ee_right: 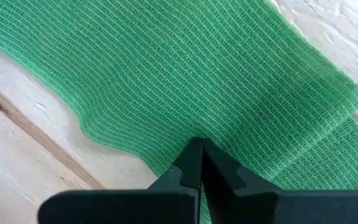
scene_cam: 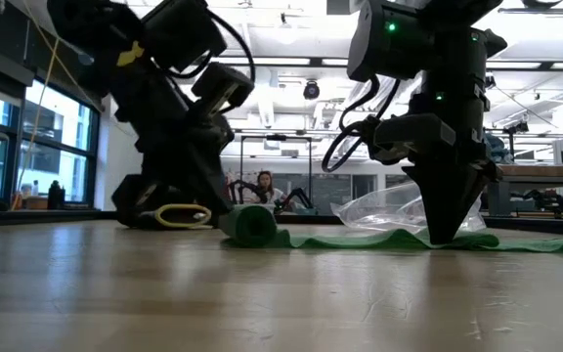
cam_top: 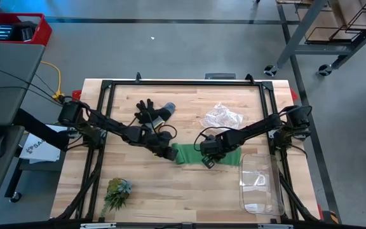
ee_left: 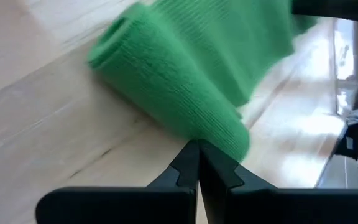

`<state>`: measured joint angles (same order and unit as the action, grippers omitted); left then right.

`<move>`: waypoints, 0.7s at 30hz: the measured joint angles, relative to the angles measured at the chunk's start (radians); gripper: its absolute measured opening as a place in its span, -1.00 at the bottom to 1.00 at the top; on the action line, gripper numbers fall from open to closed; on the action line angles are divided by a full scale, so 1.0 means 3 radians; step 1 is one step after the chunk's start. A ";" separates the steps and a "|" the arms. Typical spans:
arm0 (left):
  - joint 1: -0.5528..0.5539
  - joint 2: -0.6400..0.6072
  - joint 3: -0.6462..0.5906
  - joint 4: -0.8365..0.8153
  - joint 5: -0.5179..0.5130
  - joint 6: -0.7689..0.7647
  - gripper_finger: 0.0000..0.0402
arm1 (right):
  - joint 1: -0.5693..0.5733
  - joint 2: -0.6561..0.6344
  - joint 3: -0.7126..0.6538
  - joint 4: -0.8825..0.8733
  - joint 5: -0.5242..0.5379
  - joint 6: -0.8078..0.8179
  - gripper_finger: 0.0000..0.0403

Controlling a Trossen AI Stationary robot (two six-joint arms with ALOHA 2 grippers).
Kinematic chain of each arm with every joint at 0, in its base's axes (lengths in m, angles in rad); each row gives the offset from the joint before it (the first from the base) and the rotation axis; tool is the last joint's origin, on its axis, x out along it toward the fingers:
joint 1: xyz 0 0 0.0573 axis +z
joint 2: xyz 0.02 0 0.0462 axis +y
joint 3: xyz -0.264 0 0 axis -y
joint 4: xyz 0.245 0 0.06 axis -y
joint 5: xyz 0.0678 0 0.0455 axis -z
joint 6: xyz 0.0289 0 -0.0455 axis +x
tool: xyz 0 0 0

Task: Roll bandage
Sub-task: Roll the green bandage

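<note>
Green bandage [cam_top: 218,155]: lies mid-table on the wooden table [cam_top: 170,197], partly rolled; the rolled end [scene_cam: 251,225] faces the left arm, and a flat strip runs from it toward the right arm.
Left gripper [ee_left: 197,147]: fingers together, tips touching the roll's side, holding nothing.
Right gripper [ee_right: 199,142]: fingers together, tips pressed down on the flat strip.
Glove [cam_top: 150,113]: black and grey, behind the left arm.
Plastic bag [cam_top: 222,117]: clear, crumpled, beyond the bandage.
Clear container [cam_top: 260,184]: near the right table edge.
Plant tuft [cam_top: 117,193]: front left of the table.
Writing: white paper [cam_top: 38,147] beside the table carries print, too small to read.
</note>
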<state>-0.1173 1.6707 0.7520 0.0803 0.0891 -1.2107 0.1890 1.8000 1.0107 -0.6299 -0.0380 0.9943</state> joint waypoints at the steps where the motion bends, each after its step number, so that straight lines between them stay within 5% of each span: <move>1: 0.0000 -0.0007 0.0014 -0.0032 0.0000 0.0025 -1.00 | 0.0000 0.0000 0.0000 0.0003 0.0000 0.0001 -1.00; 21: 0.0028 -0.0117 0.0033 -0.0193 0.0126 0.0144 -1.00 | 0.0132 -0.0202 0.0001 -0.0318 0.0153 0.0212 -1.00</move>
<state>-0.1089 1.6357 0.7620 0.0225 0.1268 -1.1674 0.2286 1.7395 1.0109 -0.7254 0.0079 1.0580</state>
